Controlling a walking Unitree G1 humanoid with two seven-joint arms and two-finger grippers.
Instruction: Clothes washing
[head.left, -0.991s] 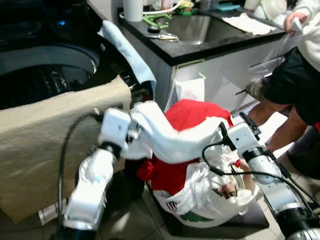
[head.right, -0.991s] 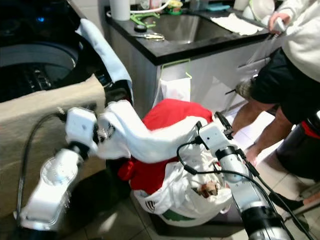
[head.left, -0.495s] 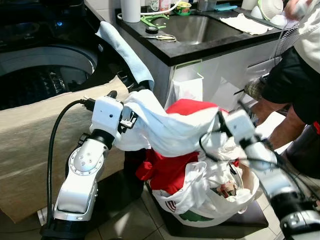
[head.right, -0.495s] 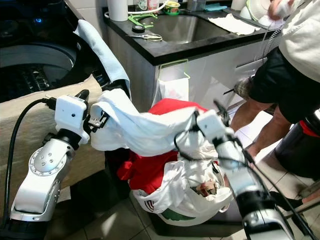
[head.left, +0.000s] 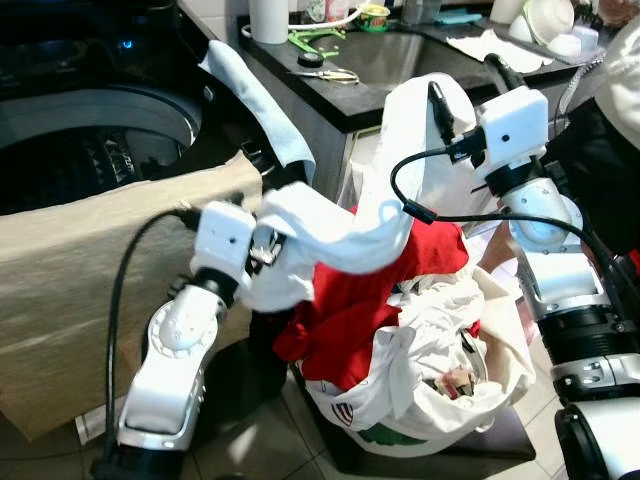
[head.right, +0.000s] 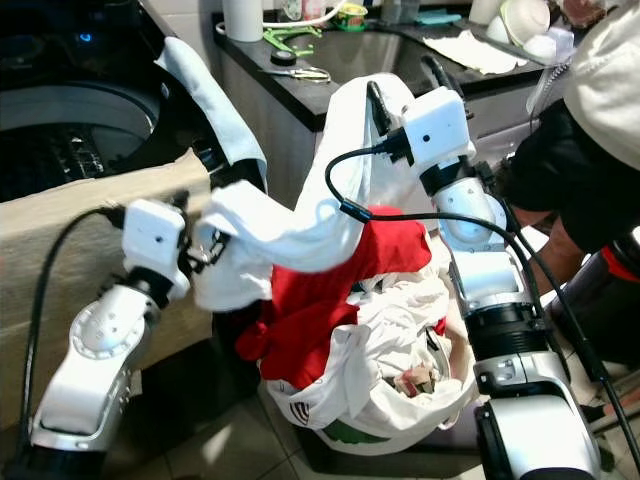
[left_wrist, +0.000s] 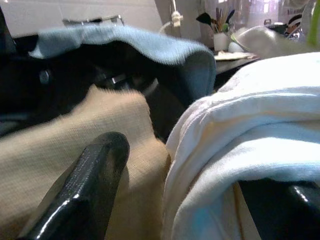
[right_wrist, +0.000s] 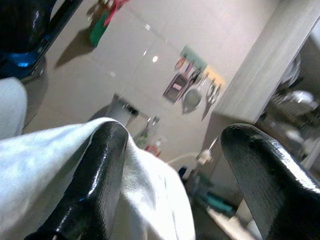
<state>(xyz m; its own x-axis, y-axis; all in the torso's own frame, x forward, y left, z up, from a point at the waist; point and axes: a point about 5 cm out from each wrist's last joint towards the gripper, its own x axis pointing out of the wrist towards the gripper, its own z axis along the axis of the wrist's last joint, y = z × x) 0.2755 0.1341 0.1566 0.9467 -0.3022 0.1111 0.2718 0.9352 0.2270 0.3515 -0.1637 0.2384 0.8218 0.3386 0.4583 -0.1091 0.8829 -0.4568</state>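
Two grippers carry our white cotton garment (head.left: 340, 235): the right gripper (head.left: 465, 85), fingers spread with cloth draped over one, has swung up to upper right, the left gripper (head.left: 268, 245) also has it draped over one spread finger mid-frame, so it's clearing the white laundry basket (head.left: 400, 420) toward the black washer drum (head.left: 90, 150).

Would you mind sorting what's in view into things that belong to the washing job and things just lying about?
Job:
white garment, stretched between left end effector and right end effector
laundry basket with red cloth
washing machine drum

Lying about:
scissors
paper roll
sink
person
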